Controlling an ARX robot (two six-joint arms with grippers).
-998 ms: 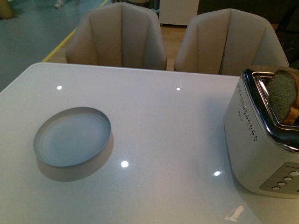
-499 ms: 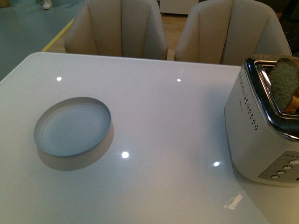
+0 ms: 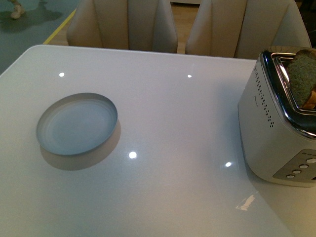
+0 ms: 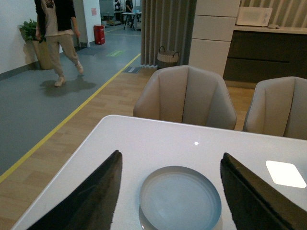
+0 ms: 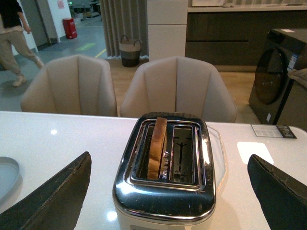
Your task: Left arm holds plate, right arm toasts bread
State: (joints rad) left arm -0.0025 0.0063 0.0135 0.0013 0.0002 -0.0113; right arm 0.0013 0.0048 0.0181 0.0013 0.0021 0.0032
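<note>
Left gripper (image 4: 168, 191) spread wide above plate (image 4: 180, 200); right gripper (image 5: 168, 191) likewise over toaster (image 5: 165, 177). Risk: bread (image 5: 156, 146) crushed by off-centre pinch.

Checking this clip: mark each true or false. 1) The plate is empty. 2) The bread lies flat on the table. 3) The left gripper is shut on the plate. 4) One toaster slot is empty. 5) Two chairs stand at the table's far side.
1) True: the plate holds nothing.
2) False: the bread stands upright in a slot of the toaster.
3) False: the left gripper is open, its fingers well clear of the plate.
4) True: the slot beside the bread is empty in the right wrist view.
5) True: two beige chairs stand behind the table.
</note>
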